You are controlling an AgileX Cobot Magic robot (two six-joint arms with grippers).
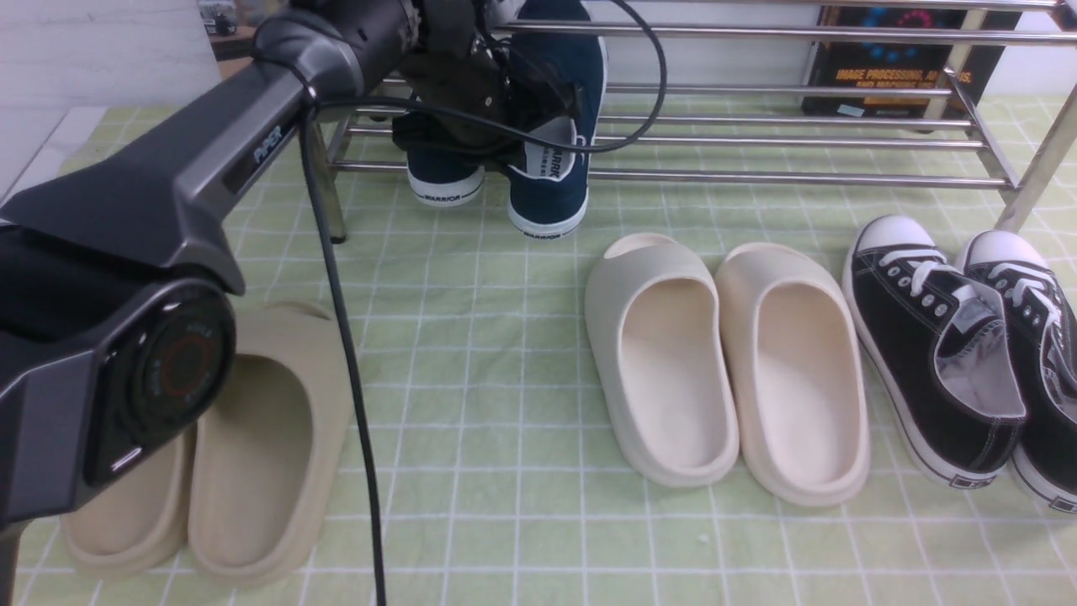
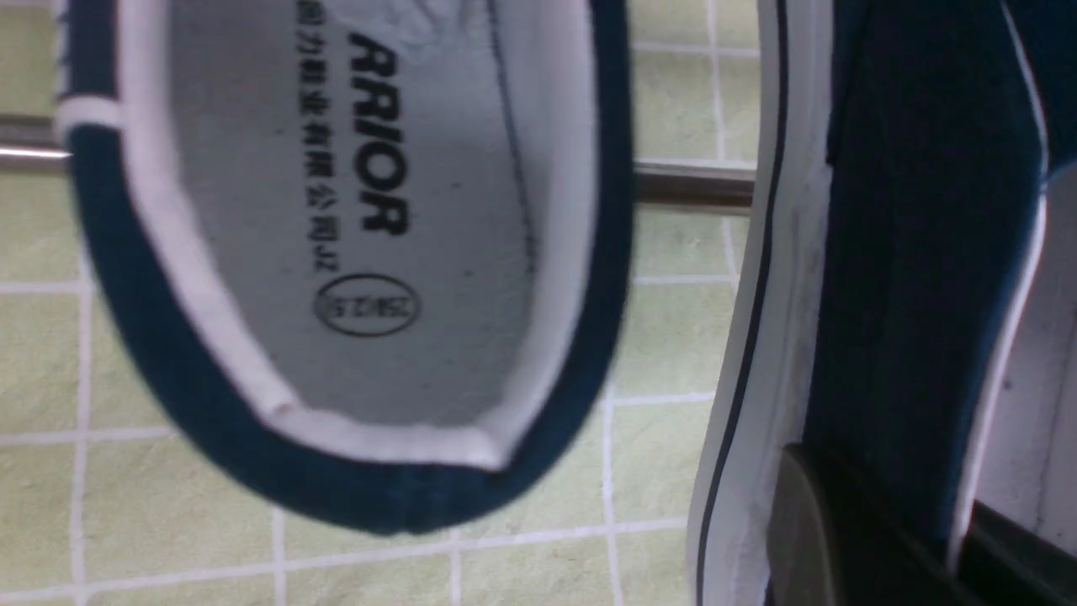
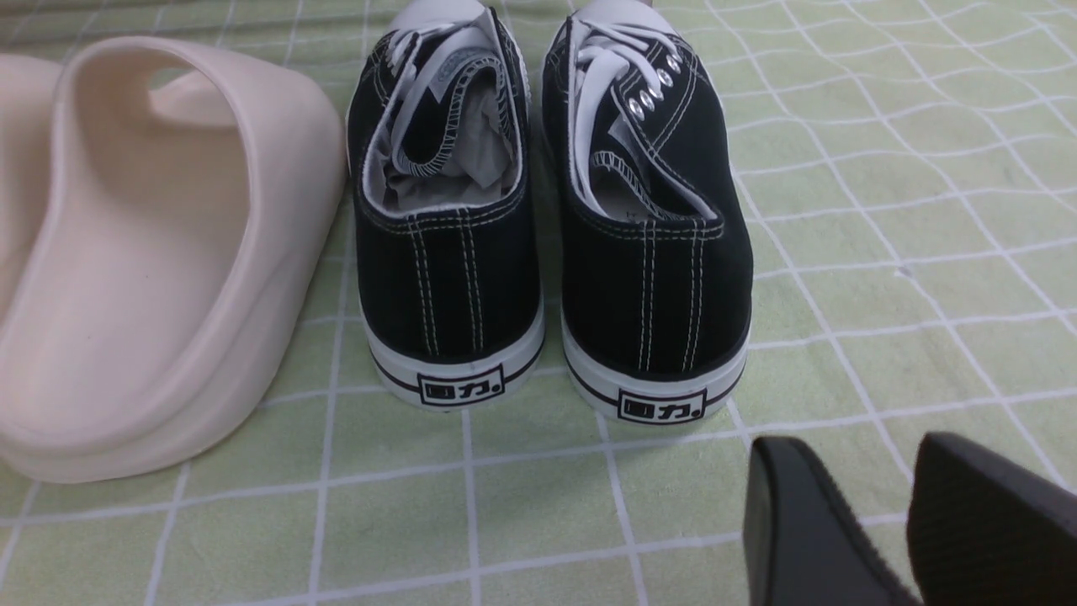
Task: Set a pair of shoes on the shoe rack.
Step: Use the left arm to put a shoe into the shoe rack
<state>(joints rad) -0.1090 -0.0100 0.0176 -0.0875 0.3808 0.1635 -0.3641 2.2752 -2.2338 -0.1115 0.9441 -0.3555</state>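
Note:
Two navy-blue slip-on shoes lie toes-in on the shoe rack (image 1: 757, 178), at its left end, with their heels hanging over the front chrome bar (image 2: 690, 187). The right-hand shoe (image 1: 551, 189) shows its grey WARRIOR insole (image 2: 379, 252). The left-hand shoe (image 1: 437, 181) is partly hidden under my left gripper (image 1: 484, 118). In the left wrist view my left gripper (image 2: 892, 513) is shut on the side wall of a navy shoe (image 2: 909, 252), one finger (image 2: 799, 522) outside and the other inside. My right gripper (image 3: 858, 480) is open and empty, low over the cloth on the heel side of the black sneakers.
A cream pair of slides (image 1: 656, 353) lies mid-cloth, a beige pair (image 1: 252, 446) at the near left, and black lace-up sneakers (image 1: 934, 353) (image 3: 446, 236) at the right. A dark box (image 1: 900, 67) stands behind the rack. The left arm's cable hangs across the cloth.

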